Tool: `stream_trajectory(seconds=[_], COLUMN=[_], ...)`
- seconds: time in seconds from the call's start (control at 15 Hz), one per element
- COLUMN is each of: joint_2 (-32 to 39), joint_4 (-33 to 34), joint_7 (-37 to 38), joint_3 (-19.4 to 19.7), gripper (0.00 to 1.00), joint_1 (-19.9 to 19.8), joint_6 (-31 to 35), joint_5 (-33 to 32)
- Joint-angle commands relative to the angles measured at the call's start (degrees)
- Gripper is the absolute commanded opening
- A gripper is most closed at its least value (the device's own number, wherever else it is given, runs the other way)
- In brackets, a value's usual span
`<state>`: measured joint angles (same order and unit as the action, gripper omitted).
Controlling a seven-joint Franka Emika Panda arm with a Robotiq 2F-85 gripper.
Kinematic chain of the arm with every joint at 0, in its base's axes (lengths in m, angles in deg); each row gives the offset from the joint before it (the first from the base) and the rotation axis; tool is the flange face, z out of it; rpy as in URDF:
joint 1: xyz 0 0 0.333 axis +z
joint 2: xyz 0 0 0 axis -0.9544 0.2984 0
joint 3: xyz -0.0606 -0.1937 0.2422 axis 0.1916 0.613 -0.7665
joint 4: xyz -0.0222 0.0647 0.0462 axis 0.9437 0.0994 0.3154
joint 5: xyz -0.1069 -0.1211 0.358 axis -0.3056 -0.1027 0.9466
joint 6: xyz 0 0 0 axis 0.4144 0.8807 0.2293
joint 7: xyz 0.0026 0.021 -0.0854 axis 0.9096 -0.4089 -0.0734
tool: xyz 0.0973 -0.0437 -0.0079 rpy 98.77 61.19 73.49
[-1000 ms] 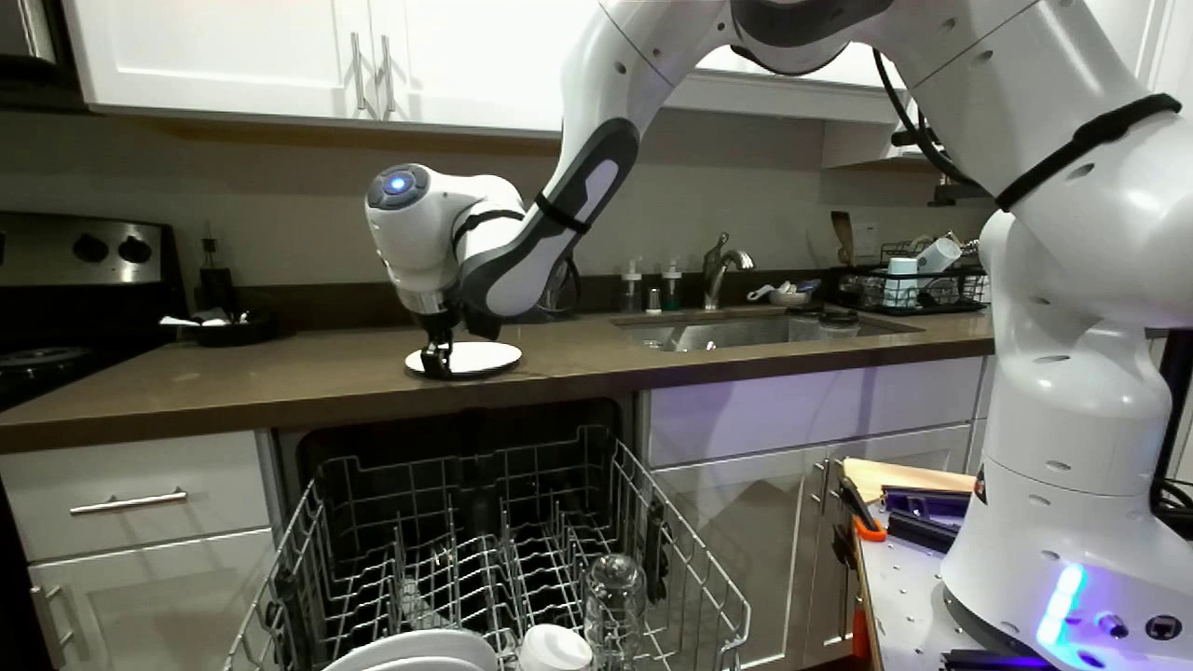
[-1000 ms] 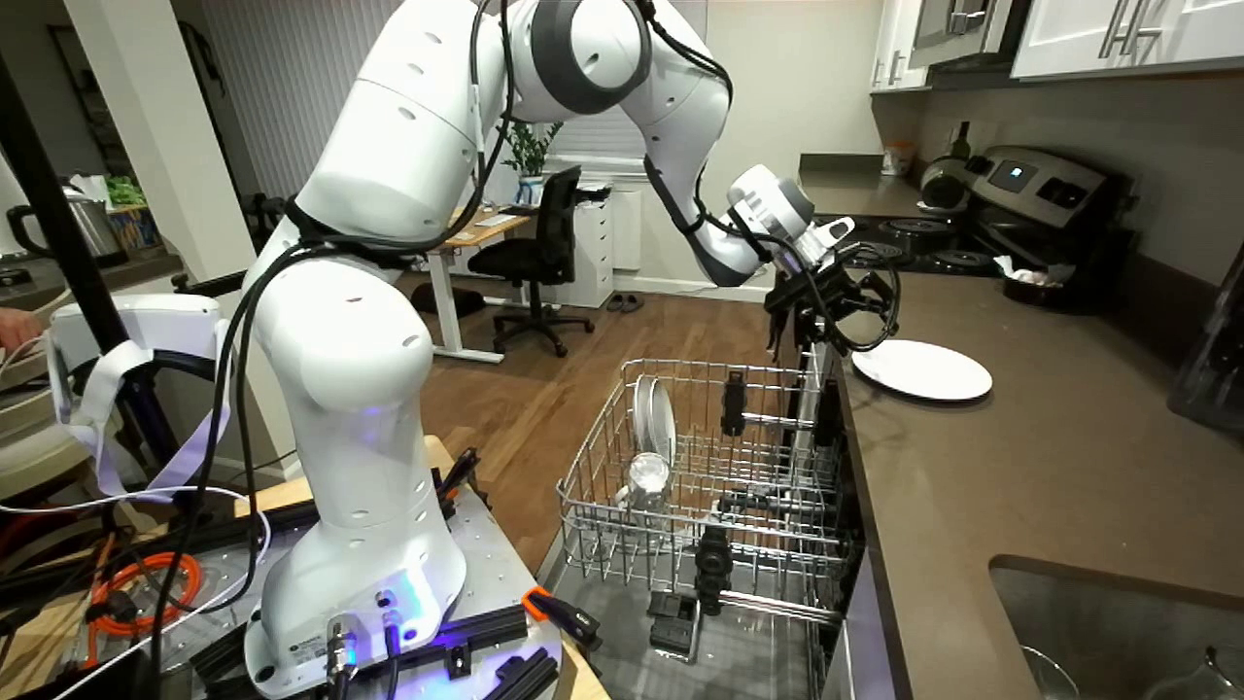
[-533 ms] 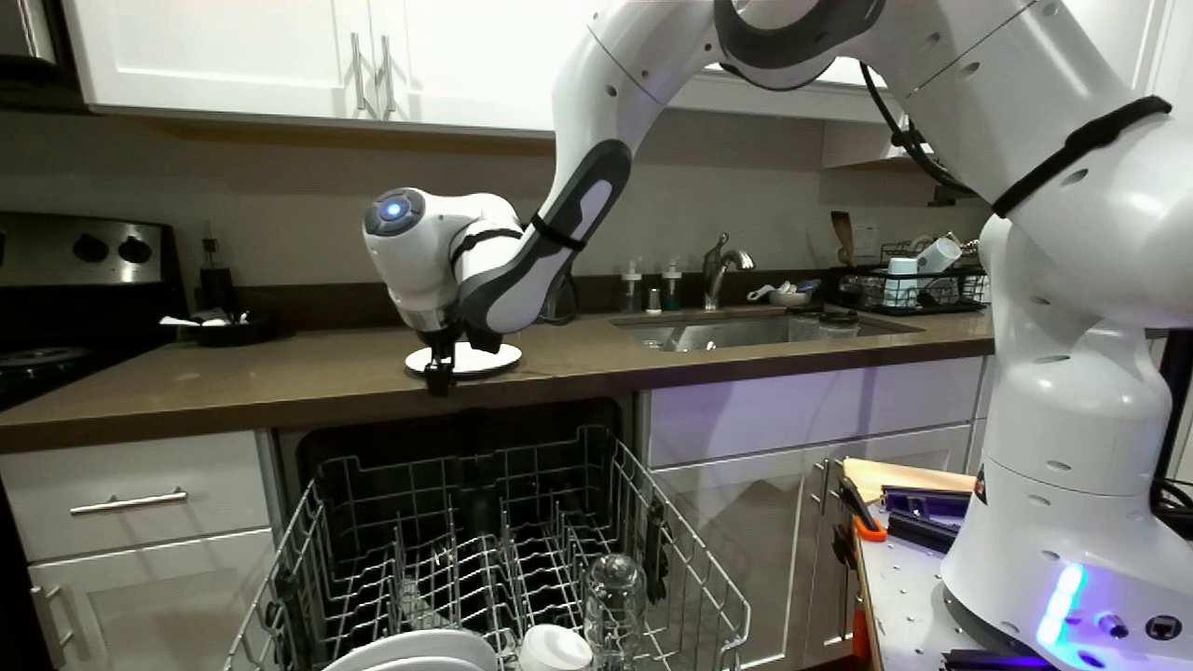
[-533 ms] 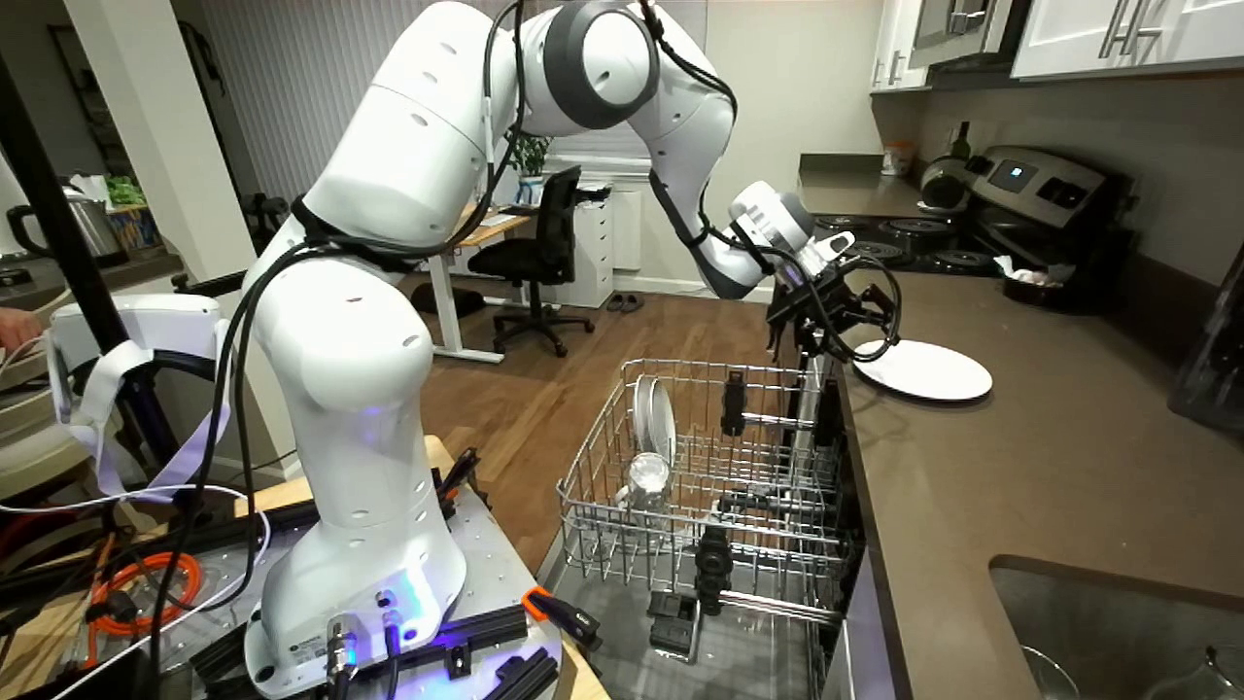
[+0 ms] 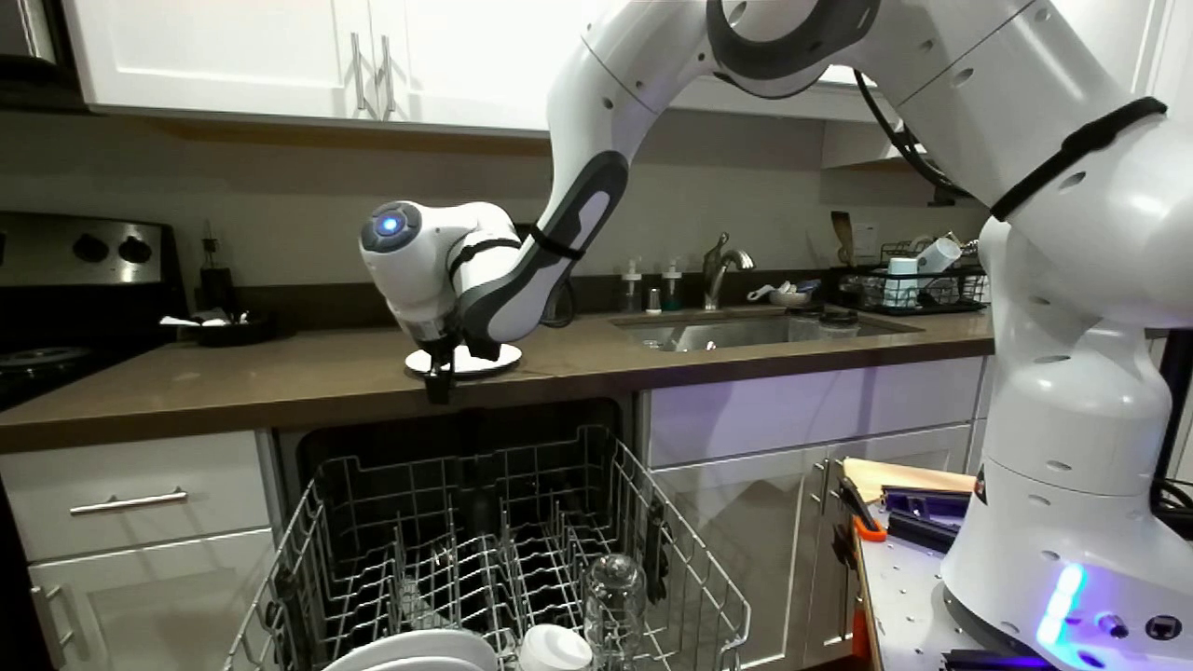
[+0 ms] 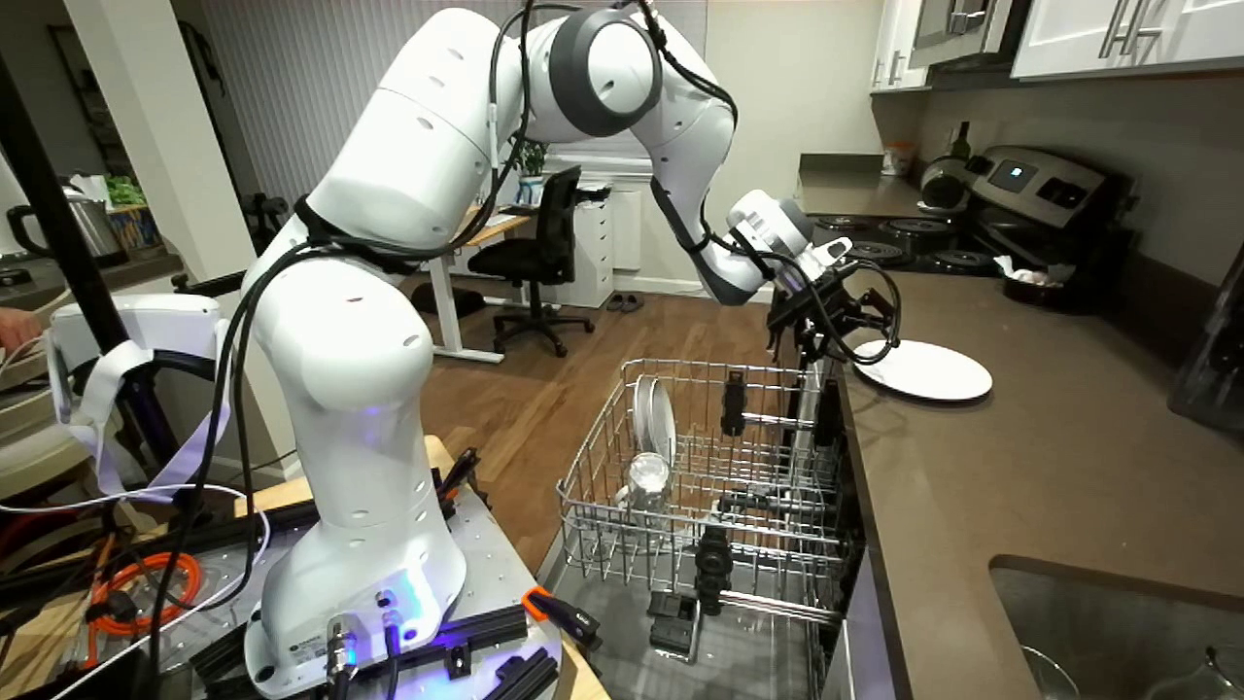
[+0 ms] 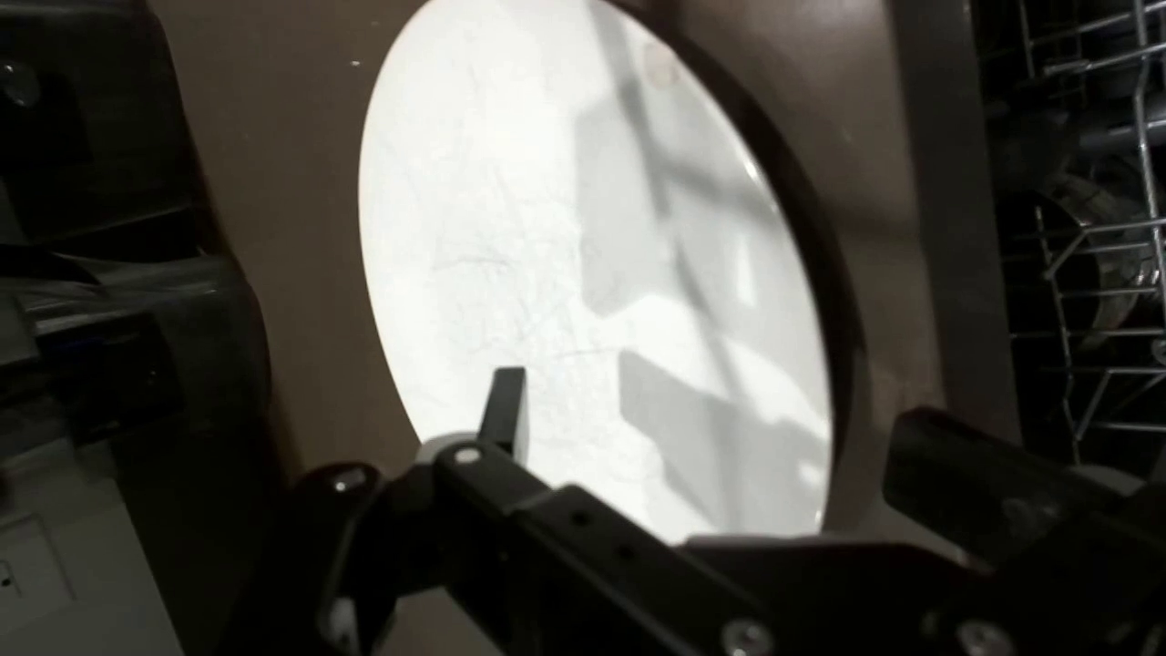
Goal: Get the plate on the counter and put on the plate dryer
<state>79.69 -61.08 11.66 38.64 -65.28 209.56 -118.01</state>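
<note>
One plain white round plate (image 6: 938, 374) lies flat on the long dark brown surface (image 6: 1030, 486), near its front edge, in both exterior views. Its place matches that of a second ago; the black two-fingered claw (image 7: 715, 415) has come lower. In an exterior view a dark fingertip (image 5: 439, 387) now shows against the front edge of the surface, where earlier it showed against the plate's rim. The claw is spread wide and holds nothing: in the wrist view one finger (image 7: 504, 408) stands over the white face, the other out beyond the rim, with the rim showing in the gap. Whether either finger touches the plate cannot be told.

Loops of black cable (image 6: 897, 311) hang from the wrist (image 6: 777, 228) and cross part of the plate in an exterior view. Lower than the surface and in front of it, a wide pale grey wire rack (image 5: 466, 559) holds upright white plates (image 6: 657, 418), a clear drinking glass (image 5: 615, 596) and a small white cup (image 5: 555, 648), all unchanged; the edge of the surface lies between plate and rack. Farther along are a steel sink (image 5: 736, 333), a steel faucet (image 5: 716, 270) and a black wire basket (image 5: 862, 291) bearing pale cups (image 5: 902, 282). Near the black and steel stove (image 5: 102, 256) sits a round black pan (image 5: 228, 333) with pale contents, too small to name.
</note>
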Motion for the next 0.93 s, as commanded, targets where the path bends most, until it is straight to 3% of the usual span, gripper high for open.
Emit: stream_trajectory(seconds=[0.0, 0.2, 0.33, 0.4, 0.47, 0.87], joint_2=[0.2, 0.3, 0.4, 0.3, 0.3, -1.5], joint_4=[1.1, 1.4, 1.6, 1.7, 1.7, -0.1], joint_7=[-0.6, -1.6, -1.9, -2.4, -2.7, -5.3], joint_3=[-0.7, -1.0, -1.1, -1.2, -1.3, -3.0], gripper=[1.0, 1.0, 0.9, 0.69, 0.69, 0.3], joint_1=[-0.7, -1.3, -1.5, -1.8, -1.9, -2.5], joint_6=[-1.1, -1.1, -1.2, -1.2, -1.2, 0.0], joint_5=[-0.2, 0.4, 0.6, 0.9, 1.1, 2.5])
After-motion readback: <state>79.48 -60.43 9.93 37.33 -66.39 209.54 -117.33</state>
